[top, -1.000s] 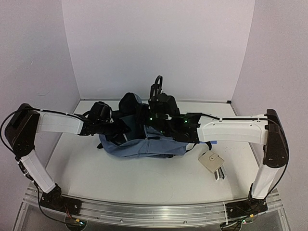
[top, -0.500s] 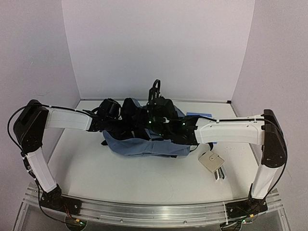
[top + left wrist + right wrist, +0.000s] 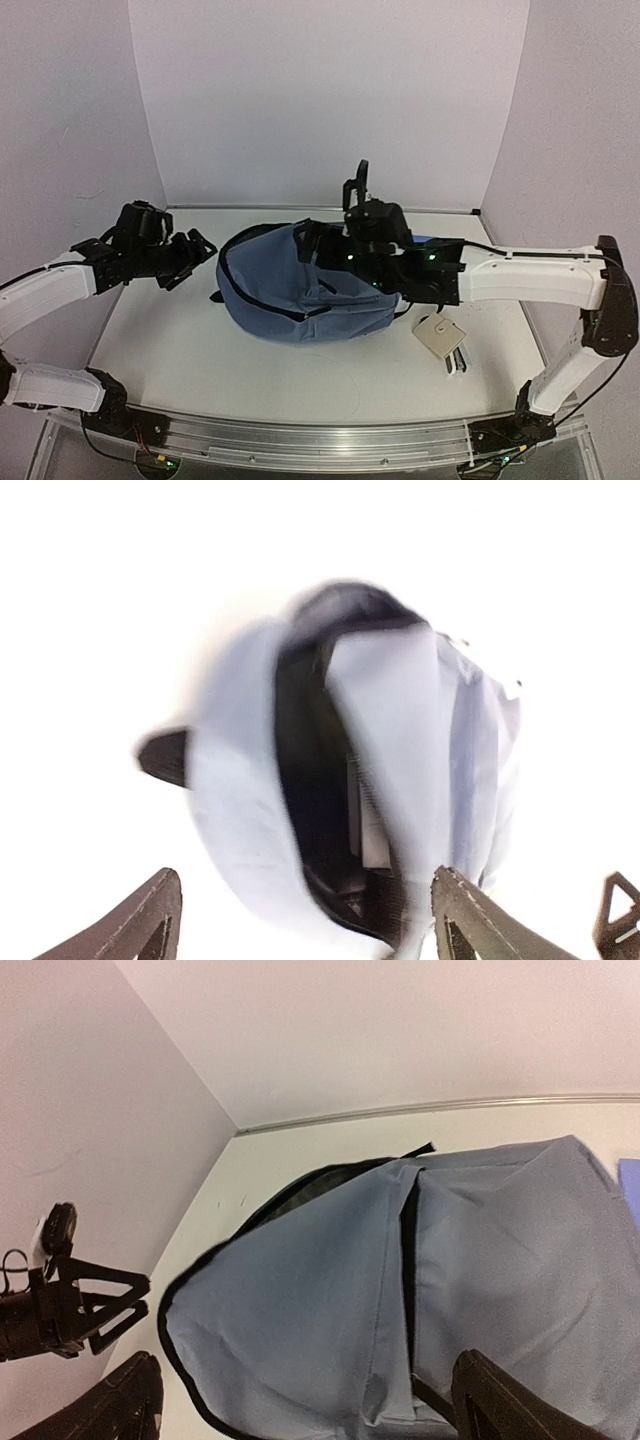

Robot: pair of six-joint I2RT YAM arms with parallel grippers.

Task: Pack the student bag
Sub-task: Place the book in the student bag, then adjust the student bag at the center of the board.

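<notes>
The backpack [image 3: 290, 290] lies on the desk [image 3: 200, 350], between the left fingers [image 3: 192, 258] and the right fingers [image 3: 312, 245]. Its rounded end, edged by a dark zipper line, is turned toward the left fingers, and a strip of bare desk is left between the two. The left fingers are spread wide and nothing is held in them. In the left wrist view their tips are seen at the bottom corners, and straight ahead of them the backpack's mouth is opened onto a dark inside. Something pale is glimpsed within, but that view is washed out and what it is cannot be told. A short black strap end [image 3: 215, 297] is seen jutting from the backpack on the side facing the left fingers.

The right fingers are likewise spread wide. They are placed at the backpack's upper far edge, and in the right wrist view the blue cloth fills the space ahead of and between the two tips. Whether the cloth is touched cannot be told. A dark seam is seen running down the cloth between them, much nearer the right-hand tip.

A blue notebook [image 3: 425, 240] lies flat behind the right fingers, mostly hidden by the arm. A beige square item [image 3: 440, 337] is set well away from the right fingers, apart from the backpack.
</notes>
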